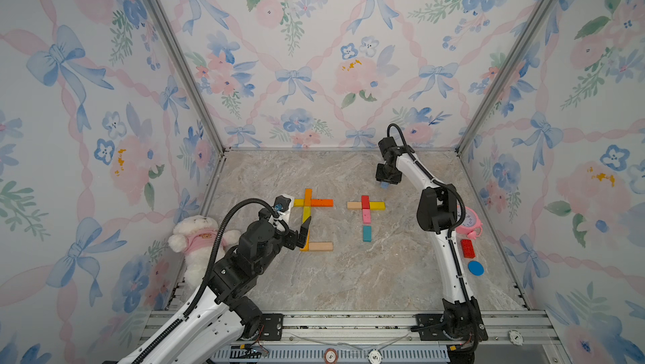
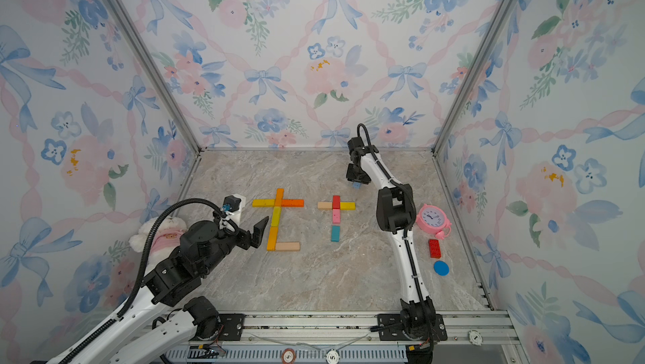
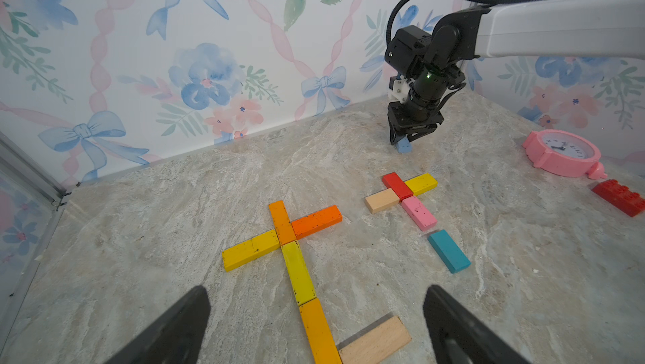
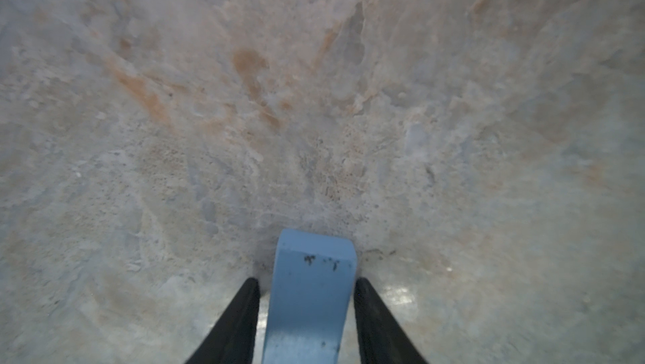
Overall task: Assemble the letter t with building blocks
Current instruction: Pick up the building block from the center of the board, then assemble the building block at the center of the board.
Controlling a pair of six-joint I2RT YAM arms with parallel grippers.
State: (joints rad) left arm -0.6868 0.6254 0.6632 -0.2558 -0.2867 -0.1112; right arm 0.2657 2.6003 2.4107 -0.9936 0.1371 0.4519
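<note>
Right hand (image 1: 384,181) is about to close on the light blue block (image 1: 384,186), well clear of the teal block (image 1: 367,233); left hand (image 3: 316,289) is hanging spread.

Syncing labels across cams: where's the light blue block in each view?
In a top view: light blue block, just right of centre, at the right arm's tip.
In a top view: light blue block, same spot, slightly nearer centre.
Left wrist: light blue block, upper right of centre.
Right wrist: light blue block, bottom centre, close up.
Shared landmark: the right gripper; its black jaws flank the block in every view.
</note>
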